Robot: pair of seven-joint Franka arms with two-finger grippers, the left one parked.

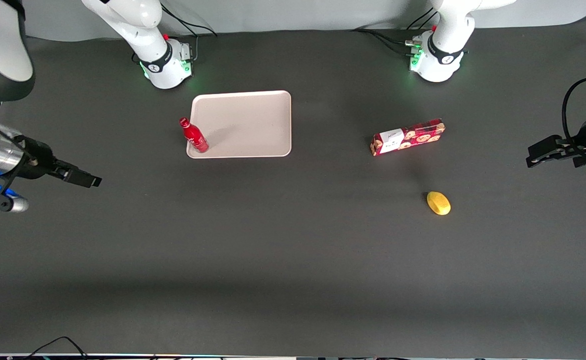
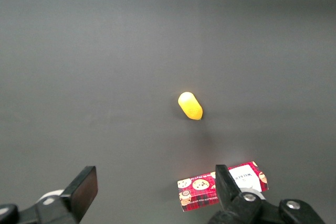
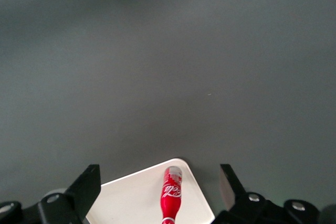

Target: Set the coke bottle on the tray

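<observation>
The tray (image 1: 253, 112) sits on the dark table (image 1: 283, 260) close to the base of the working arm, pale and flat, the biggest thing out here. The coke bottle (image 1: 193, 135) stands upright on it, right at the corner nearest the front camera and toward the working arm's end of the table, its base just inside the low rim. In the right wrist view the same bottle (image 3: 171, 192) rises from the tray (image 3: 131, 195) near a rounded corner. So, as I judge it, the placing looks done: the bottle rests on the tray and nothing holds it. All that seems left is for the arm to settle away.

The gripper (image 1: 80, 177) hangs well apart from the tray, out at the working arm's end of the table and a bit nearer the front camera than the bottle. Its 2 fingers stand spread wide with nothing between them, plain in the right wrist view.

Toward the parked arm's end lie a red cookie box (image 1: 407, 136) and, nearer the front camera, a small yellow lemon-like object (image 1: 438, 203).
</observation>
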